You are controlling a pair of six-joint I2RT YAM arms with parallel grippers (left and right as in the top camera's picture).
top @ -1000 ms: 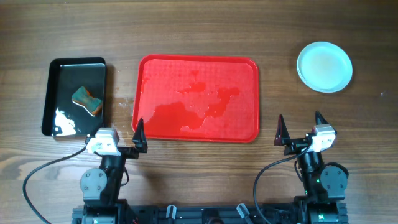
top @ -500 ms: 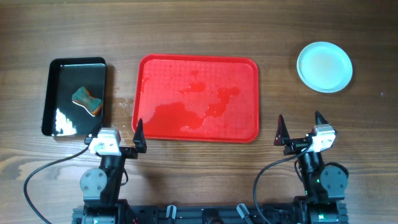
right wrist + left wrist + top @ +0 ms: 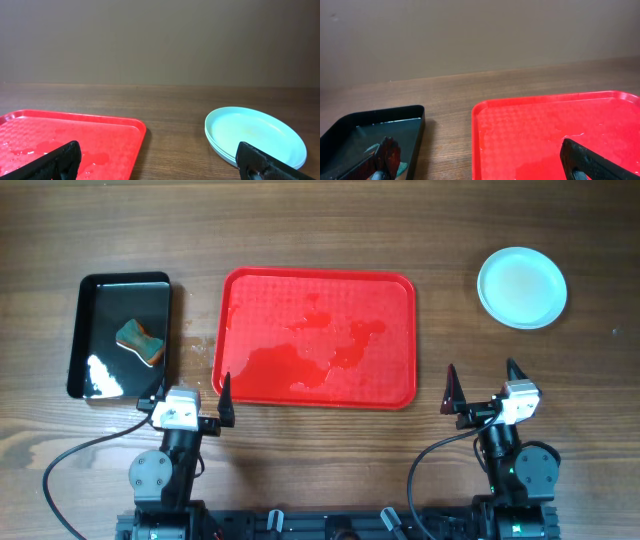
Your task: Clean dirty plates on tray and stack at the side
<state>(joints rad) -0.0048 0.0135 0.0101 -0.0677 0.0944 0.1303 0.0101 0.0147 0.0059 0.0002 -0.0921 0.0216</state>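
Note:
The red tray (image 3: 318,338) lies at the table's middle with wet patches and no plates on it; it also shows in the left wrist view (image 3: 555,135) and the right wrist view (image 3: 65,140). The pale mint plates (image 3: 521,287) sit stacked at the back right, off the tray, and show in the right wrist view (image 3: 255,135). My left gripper (image 3: 192,393) is open and empty in front of the tray's front left corner. My right gripper (image 3: 481,385) is open and empty in front of the plates, right of the tray.
A glossy black tray (image 3: 120,335) stands at the left with a green and orange sponge (image 3: 139,342) in it; its corner shows in the left wrist view (image 3: 370,135). Water drops lie on the wood between the two trays.
My left gripper has turned slightly. The right arm, tray and plates have not moved.

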